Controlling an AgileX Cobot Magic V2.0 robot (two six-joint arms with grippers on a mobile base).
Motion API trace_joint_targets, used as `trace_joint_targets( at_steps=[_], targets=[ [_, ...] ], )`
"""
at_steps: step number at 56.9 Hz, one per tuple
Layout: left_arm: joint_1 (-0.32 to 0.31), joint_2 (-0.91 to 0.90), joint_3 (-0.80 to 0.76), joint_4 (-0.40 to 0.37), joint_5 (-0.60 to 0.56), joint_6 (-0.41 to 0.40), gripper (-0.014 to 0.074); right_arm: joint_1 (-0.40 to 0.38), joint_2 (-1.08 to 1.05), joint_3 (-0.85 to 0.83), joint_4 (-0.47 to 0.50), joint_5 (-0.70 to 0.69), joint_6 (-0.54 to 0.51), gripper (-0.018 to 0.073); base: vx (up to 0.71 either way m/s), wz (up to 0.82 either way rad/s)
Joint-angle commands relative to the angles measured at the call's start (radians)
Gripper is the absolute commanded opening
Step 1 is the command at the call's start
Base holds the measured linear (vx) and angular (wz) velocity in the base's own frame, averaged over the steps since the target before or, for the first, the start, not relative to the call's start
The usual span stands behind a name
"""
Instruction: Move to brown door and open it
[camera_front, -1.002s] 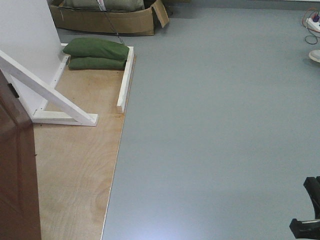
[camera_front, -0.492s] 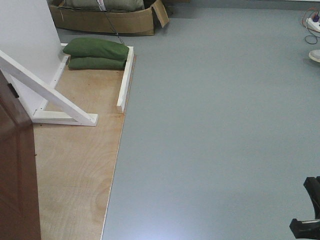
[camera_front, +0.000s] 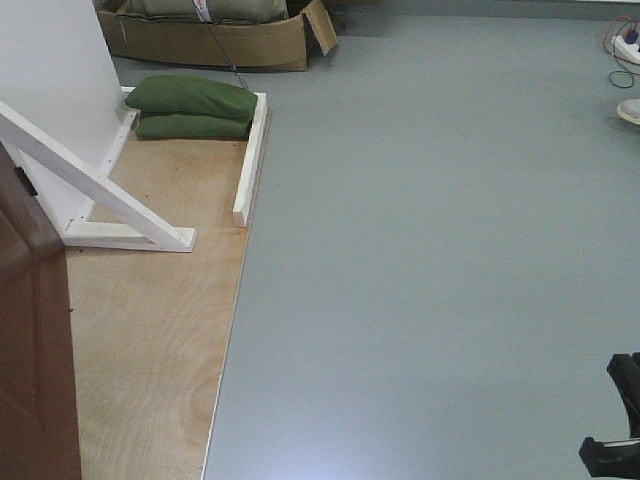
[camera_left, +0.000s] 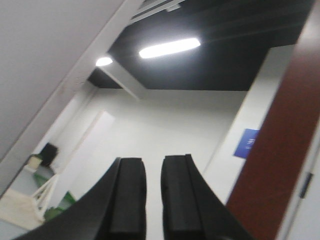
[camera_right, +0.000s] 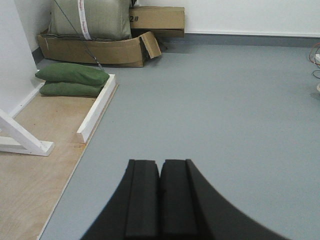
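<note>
— Where do we find the brown door (camera_front: 35, 350)?
— At the far left edge of our front view. It is a reddish-brown slab cut off by the picture's border, with the plywood board (camera_front: 160, 330) just beside it. From our left wrist we see it as a dark red band rising along the right side.
— What else do we see around it?
— A white support frame (camera_front: 110, 195) stands on the board, and two green sandbags (camera_front: 195, 105) are stacked at the board's far end. A cardboard box (camera_front: 210, 45) sits behind them on the grey floor (camera_front: 430, 250).
— How is our left gripper (camera_left: 153, 200)?
— It is tilted up toward a ceiling light (camera_left: 169, 47). Its pads stand a narrow gap apart with nothing between them.
— And our right gripper (camera_right: 160, 200)?
— We see its pads pressed together and empty. It points out over the grey floor, well apart from the door.
</note>
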Motion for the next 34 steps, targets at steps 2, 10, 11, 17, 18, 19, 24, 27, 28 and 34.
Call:
trace_joint_targets(
  at_steps=[2, 10, 11, 17, 18, 19, 24, 27, 28, 34],
  targets=[
    [0.000, 0.077, -0.077, -0.026, -0.070, 0.043, 0.0262, 0.001, -0.006, 0.004, -0.003, -0.082, -0.008, 0.0000, 0.00, 0.00],
    [0.000, 0.138, -0.107, -0.056, -0.068, 0.040, 0.0262, 0.001, -0.006, 0.004, -0.003, -0.080, -0.008, 0.0000, 0.00, 0.00],
    [0.000, 0.144, -0.112, -0.059, -0.063, 0.040, 0.0262, 0.001, -0.006, 0.004, -0.003, -0.080, -0.008, 0.0000, 0.00, 0.00],
    [0.000, 0.190, -0.143, -0.098, -0.060, 0.038, 0.0262, 0.001, -0.006, 0.004, -0.003, -0.080, -0.008, 0.0000, 0.00, 0.00],
    [0.000, 0.200, -0.152, -0.105, -0.060, 0.038, 0.0262, 0.001, -0.006, 0.004, -0.003, -0.080, -0.008, 0.0000, 0.00, 0.00],
    [0.000, 0.206, -0.156, -0.112, -0.060, 0.038, 0.0262, 0.001, -0.006, 0.004, -0.003, -0.080, -0.008, 0.0000, 0.00, 0.00],
    [0.000, 0.245, -0.195, -0.131, -0.059, 0.035, 0.0262, 0.001, -0.006, 0.004, -0.003, -0.080, -0.008, 0.0000, 0.00, 0.00],
    [0.000, 0.267, -0.220, -0.131, -0.059, 0.034, 0.0262, 0.001, -0.006, 0.004, -0.003, -0.080, -0.008, 0.0000, 0.00, 0.00],
    [0.000, 0.275, -0.228, -0.131, -0.059, 0.034, 0.0262, 0.001, -0.006, 0.004, -0.003, -0.080, -0.008, 0.0000, 0.00, 0.00],
    [0.000, 0.323, -0.264, -0.131, -0.064, 0.034, 0.0262, 0.001, -0.006, 0.004, -0.003, -0.080, -0.008, 0.0000, 0.00, 0.00]
  ],
)
